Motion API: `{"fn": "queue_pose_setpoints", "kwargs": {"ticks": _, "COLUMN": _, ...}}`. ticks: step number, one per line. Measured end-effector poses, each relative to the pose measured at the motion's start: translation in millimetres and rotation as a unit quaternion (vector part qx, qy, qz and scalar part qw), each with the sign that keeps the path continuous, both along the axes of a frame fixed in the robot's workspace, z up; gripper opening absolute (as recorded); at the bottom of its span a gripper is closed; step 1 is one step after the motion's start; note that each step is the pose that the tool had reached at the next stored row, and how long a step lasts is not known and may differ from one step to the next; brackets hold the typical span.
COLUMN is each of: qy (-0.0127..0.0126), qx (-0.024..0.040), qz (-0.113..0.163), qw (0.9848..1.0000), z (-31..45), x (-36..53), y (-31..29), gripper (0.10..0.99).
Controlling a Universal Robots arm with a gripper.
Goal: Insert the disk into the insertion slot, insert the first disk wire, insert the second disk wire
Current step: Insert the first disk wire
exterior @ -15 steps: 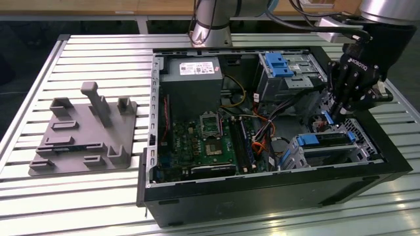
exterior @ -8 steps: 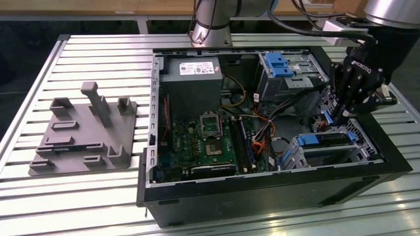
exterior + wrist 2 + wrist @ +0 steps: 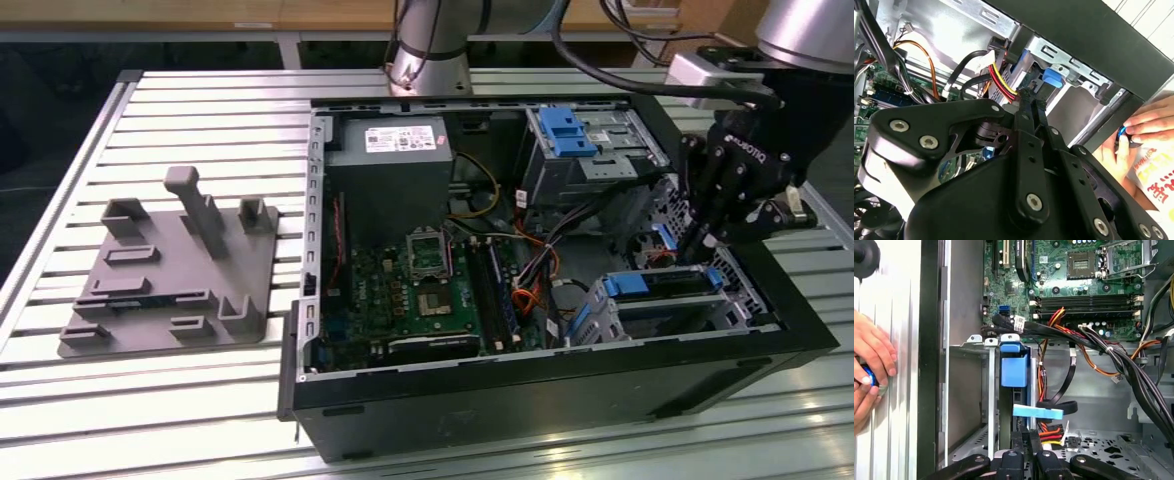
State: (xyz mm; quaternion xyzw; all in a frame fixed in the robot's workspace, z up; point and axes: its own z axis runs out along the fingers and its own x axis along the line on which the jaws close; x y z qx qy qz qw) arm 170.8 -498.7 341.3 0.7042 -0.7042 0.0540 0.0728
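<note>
We are looking at a slatted metal worktop (image 3: 187,110). An open black computer case (image 3: 534,390) is sitting on it toward the exterior view's right. A grey fixture plate (image 3: 147,295) with upright posts is lying near the case, on the exterior view's left. In the first wrist view, a person's hands (image 3: 874,355) are resting on the slats just outside the case wall.

- A slatted metal table (image 3: 200,110) spreads across the exterior view, from 9 o'clock round through 6 o'clock to 3 o'clock.
- Bright light glares off its slats (image 3: 147,400) at 7 o'clock, and more faintly at 5 o'clock.
- A pale wooden surface (image 3: 200,10) runs along the edge at 11 o'clock, with a white leg (image 3: 286,45) beneath it.
- Dark floor (image 3: 34,110) shows at 9 o'clock, beyond the table's edge.
</note>
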Motion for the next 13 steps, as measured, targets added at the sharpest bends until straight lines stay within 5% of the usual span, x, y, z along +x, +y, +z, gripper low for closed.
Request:
{"fn": "queue_pose_setpoints", "kwargs": {"ticks": 8, "qy": -0.0010, "qx": 0.0348, "qz": 0.000, "qw": 0.9994, "z": -1.4, "x": 0.0, "y": -10.2, "gripper": 0.169}}
{"fn": "queue_pose_setpoints", "kwargs": {"ticks": 13, "qy": -0.0009, "qx": 0.0496, "qz": 0.000, "qw": 0.9988, "z": -1.8, "x": 0.0, "y": -16.1, "gripper": 0.169}}
